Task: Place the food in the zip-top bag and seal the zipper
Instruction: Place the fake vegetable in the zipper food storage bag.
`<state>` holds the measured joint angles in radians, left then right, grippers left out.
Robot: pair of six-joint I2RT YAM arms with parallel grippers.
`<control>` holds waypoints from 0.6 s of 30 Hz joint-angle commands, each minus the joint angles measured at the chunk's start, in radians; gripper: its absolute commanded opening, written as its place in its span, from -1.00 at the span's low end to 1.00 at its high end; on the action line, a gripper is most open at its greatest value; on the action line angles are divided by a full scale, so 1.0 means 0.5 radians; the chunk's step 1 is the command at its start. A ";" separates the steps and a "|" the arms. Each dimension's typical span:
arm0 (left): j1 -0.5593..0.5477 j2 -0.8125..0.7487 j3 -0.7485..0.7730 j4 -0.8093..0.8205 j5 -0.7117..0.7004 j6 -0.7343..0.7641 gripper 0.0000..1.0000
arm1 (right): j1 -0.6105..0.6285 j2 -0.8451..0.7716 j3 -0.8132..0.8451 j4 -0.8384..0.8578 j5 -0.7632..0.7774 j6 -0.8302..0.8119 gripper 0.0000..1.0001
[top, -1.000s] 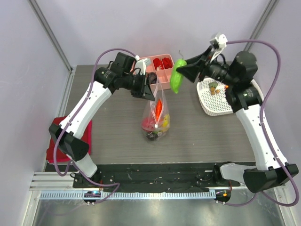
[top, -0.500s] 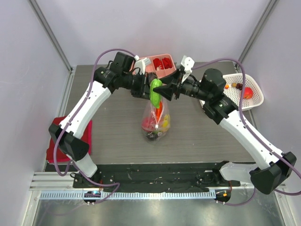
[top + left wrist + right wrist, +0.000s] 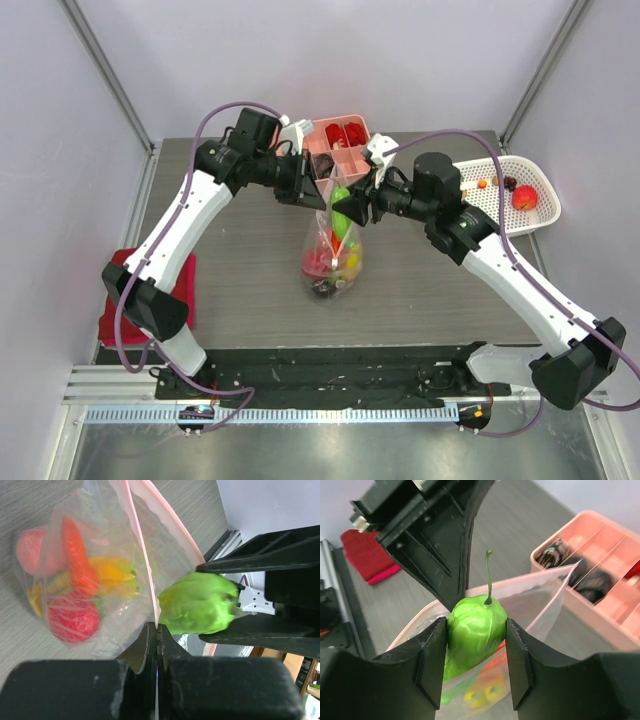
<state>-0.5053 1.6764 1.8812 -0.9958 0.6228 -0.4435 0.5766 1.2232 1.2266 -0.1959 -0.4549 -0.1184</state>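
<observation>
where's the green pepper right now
The green pepper is mid-table in the top view, clamped in the right pincer at the open mouth of the zip-top bag, just on the near side of the pink tray.

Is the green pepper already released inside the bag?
No, the right gripper is clamped on the green pepper at the bag's open mouth.
</observation>
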 commanded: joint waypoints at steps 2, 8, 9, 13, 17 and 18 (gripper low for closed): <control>0.007 -0.058 0.036 0.087 0.058 -0.024 -1.00 | 0.007 0.042 0.148 -0.176 0.069 0.424 0.15; 0.007 -0.070 0.020 0.093 0.040 -0.024 -1.00 | -0.226 0.103 0.375 -0.213 0.017 0.663 0.52; 0.007 -0.064 0.020 0.093 0.040 -0.024 -1.00 | -0.278 0.127 0.406 -0.228 -0.025 0.694 0.60; 0.007 -0.070 0.020 0.093 0.034 -0.021 -1.00 | -0.585 0.207 0.550 -0.277 -0.158 0.688 0.62; 0.007 -0.076 0.008 0.105 0.025 -0.021 -1.00 | -0.971 0.253 0.578 -0.405 -0.109 0.389 0.62; 0.007 -0.073 0.002 0.108 0.028 -0.021 -1.00 | -1.018 0.275 0.584 -0.451 -0.075 0.302 0.66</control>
<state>-0.5053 1.6764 1.8812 -0.9844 0.6250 -0.4461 0.1787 1.3369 1.4773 -0.3435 -0.5037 0.1658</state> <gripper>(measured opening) 0.011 0.810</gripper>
